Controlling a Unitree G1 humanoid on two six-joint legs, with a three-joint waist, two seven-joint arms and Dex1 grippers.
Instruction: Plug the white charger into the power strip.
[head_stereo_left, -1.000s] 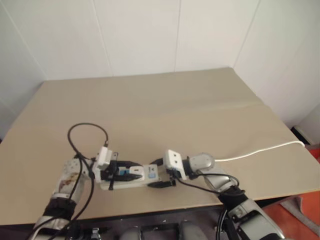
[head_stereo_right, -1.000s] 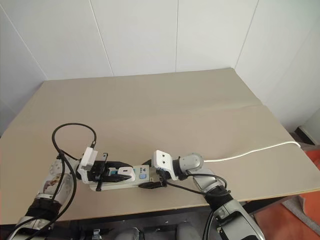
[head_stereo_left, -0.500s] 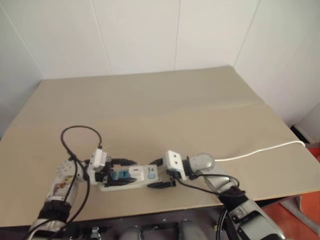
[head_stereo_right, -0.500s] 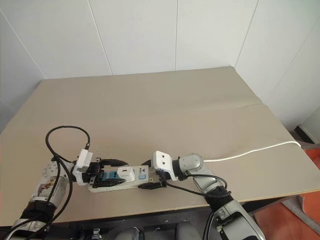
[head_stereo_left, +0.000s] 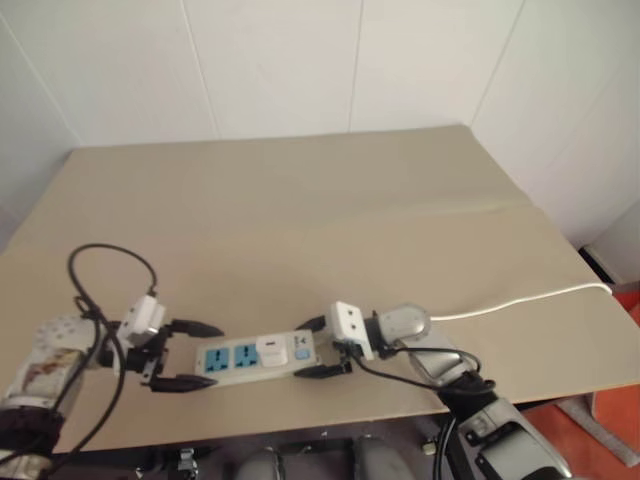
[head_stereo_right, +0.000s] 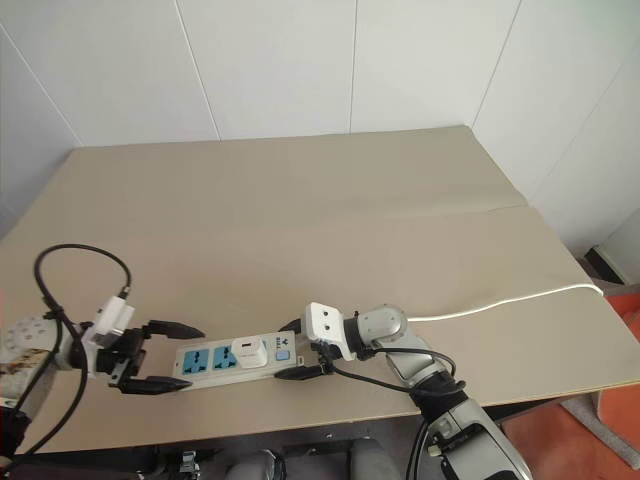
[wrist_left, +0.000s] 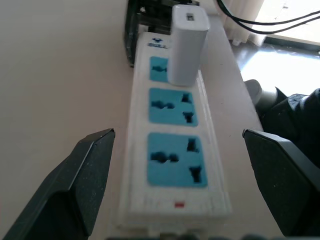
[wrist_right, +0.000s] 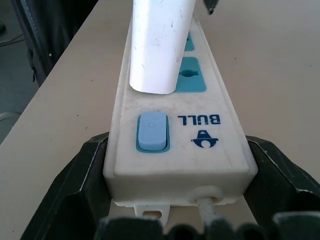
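At the near edge of the tan table (head_stereo_left: 330, 230) the power strip (head_stereo_left: 256, 356) lies flat, its long axis running from nine o'clock to three o'clock across the head views, blue socket faces turned up. The right hand (head_stereo_left: 322, 347) is clenched on the strip's switch end, one black finger against each long side, and the thin white cord (head_stereo_left: 520, 300) leaves that end and trails off toward three o'clock to the table's right edge. The white charger (head_stereo_left: 271, 349) stands upright in the socket nearest the switch, its long axis vertical and its dark-spotted end up, just at nine o'clock of the right hand's fingertips. The two remaining sockets are bare. The left hand (head_stereo_left: 186, 355) is released, its fingers spread wide and pointing toward three o'clock; they straddle the line of the strip just beyond its free end, touching neither strip nor charger. In the left wrist view the strip (wrist_left: 172, 145) runs straight away between the open fingers (wrist_left: 85, 180), with the charger (wrist_left: 186, 45) at the far socket.
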